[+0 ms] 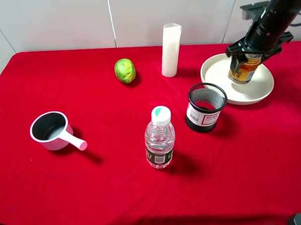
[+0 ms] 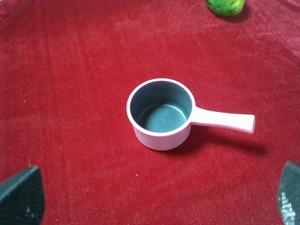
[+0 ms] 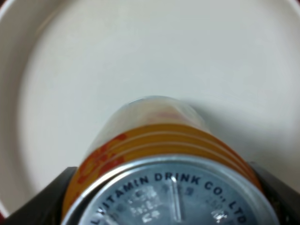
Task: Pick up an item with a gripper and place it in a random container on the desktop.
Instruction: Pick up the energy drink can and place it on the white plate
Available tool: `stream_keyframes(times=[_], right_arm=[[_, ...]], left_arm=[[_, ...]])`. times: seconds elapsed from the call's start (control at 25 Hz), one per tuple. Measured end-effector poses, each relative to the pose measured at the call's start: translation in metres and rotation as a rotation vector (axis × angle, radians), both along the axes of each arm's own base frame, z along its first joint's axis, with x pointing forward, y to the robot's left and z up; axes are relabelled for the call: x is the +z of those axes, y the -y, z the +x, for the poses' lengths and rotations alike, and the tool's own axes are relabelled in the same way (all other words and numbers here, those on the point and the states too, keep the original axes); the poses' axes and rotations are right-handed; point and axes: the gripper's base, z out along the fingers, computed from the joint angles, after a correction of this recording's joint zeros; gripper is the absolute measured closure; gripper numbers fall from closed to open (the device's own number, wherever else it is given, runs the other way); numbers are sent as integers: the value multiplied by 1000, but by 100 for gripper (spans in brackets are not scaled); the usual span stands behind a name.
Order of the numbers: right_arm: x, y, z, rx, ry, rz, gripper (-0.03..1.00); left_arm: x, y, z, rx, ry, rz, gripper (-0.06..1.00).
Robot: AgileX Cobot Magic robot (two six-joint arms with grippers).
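The orange-gold drink can (image 1: 244,70) stands upright inside the cream-white plate (image 1: 214,69) at the back right of the red desktop (image 1: 104,185). My right gripper (image 1: 250,55) is shut on the can's upper part from above. I cannot tell whether the can's base touches the plate. In the right wrist view the can's silver top (image 3: 173,197) fills the foreground, with dark fingers (image 3: 37,208) at both sides and the plate (image 3: 140,56) below. My left gripper (image 2: 159,204) is open and empty above the cloth; it is out of the exterior high view.
A black mesh cup (image 1: 206,107) stands just left of the plate. A water bottle (image 1: 160,138) is at the middle front, a tall white cylinder (image 1: 171,50) and a lime (image 1: 125,70) at the back. A pink-handled saucepan (image 1: 53,130) (image 2: 161,115) sits left, under the left gripper.
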Motion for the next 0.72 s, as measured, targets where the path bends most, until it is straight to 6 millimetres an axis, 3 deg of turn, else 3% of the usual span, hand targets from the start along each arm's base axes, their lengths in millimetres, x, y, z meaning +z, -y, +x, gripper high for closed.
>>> stream_keyframes(times=[0.52,0.72], right_arm=[[-6,0,6,-18,42,11,47],[-4,0,7,-17,60,12,35]], left_arm=[[0,0,0,0,0,0,-5],[0,0,0,0,0,0,-5]])
